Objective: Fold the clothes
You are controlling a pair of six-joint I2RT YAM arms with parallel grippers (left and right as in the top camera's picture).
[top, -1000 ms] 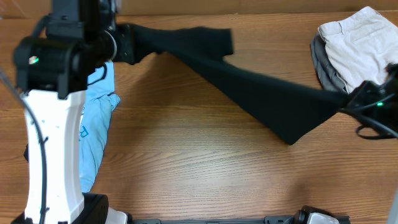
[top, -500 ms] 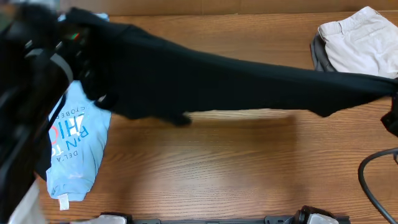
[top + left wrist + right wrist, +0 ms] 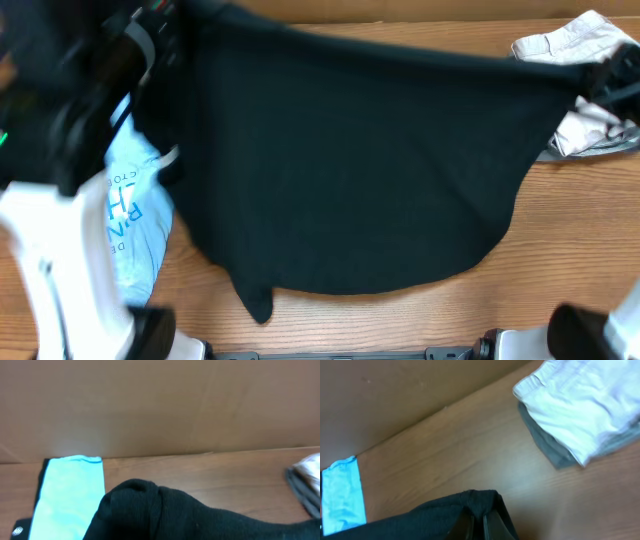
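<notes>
The black T-shirt hangs spread out as a wide sheet above the table, stretched between my two grippers. My left gripper holds its upper left corner. In the left wrist view the black cloth bunches over the fingers and hides them. My right gripper is shut on a pinched fold of the black shirt at the upper right corner. The light blue printed tee lies flat on the table at the left, partly under the left arm.
A folded white garment sits on a grey one at the table's back right corner. A brown cardboard wall runs along the far edge. The left arm's white base stands at the front left.
Both arms have risen, bringing the shirt closer to the overhead camera. It has opened from a narrow stretched band into a wide sheet covering most of the table.
</notes>
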